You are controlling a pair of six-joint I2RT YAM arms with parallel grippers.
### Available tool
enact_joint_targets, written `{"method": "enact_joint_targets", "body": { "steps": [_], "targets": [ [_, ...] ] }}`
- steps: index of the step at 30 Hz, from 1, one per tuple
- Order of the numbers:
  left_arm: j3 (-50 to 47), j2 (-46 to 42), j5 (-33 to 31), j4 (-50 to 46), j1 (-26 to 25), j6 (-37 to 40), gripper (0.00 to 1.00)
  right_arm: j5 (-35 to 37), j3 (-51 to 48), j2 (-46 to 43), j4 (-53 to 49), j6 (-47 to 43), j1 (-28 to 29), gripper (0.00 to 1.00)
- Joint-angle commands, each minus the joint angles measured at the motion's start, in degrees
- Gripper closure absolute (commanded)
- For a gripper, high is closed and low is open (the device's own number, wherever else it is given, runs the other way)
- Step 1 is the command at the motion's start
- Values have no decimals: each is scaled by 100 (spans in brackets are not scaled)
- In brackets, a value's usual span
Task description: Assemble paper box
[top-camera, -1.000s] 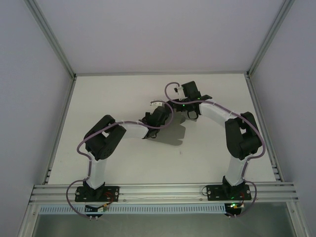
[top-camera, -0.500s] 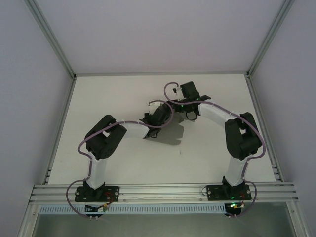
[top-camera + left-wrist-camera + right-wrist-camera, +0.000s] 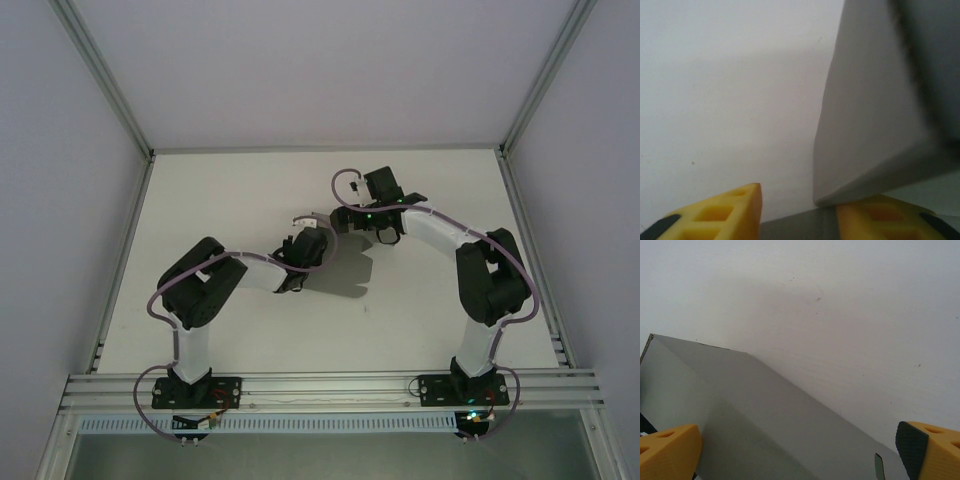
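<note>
In the top view, the left arm (image 3: 205,290) and right arm (image 3: 485,275) bend inward and their wrists meet mid-frame. The left gripper (image 3: 799,202) is spread, with the paper box (image 3: 865,115) at frame right. The right gripper (image 3: 797,442) gapes wide, straddling the box's panel.

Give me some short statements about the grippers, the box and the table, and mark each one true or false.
1. The right gripper is wide open. True.
2. The box is red. False: it is plain grey.
3. The left gripper is shut tight. False: its jaws stand apart.
4. The table is white. True.
</note>
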Motion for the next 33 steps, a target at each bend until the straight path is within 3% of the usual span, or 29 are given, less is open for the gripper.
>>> {"method": "enact_joint_targets", "body": {
  "steps": [1, 8, 18, 23, 27, 29, 33],
  "targets": [
    [-109, -320, 211, 325, 32, 232, 53, 163, -104, 126, -788, 126, -24, 0],
    [72, -351, 238, 198, 230, 250, 49, 122, -56, 125, -799, 84, -19, 0],
    [307, -164, 1239, 423, 429, 274, 55, 90, 8, 132, -819, 46, -19, 0],
    [467, -9, 1397, 518, 425, 331, 65, 112, 85, 142, -841, 56, -25, 0],
    [620, 114, 1383, 453, 425, 343, 79, 75, 135, 124, -833, 115, -54, 0],
    [658, 129, 1290, 437, 431, 343, 99, 127, 172, 76, -846, 151, -78, 0],
    [635, -50, 1147, 283, 426, 307, 100, 588, 156, -309, -873, 292, -212, 0]
  ]
}}
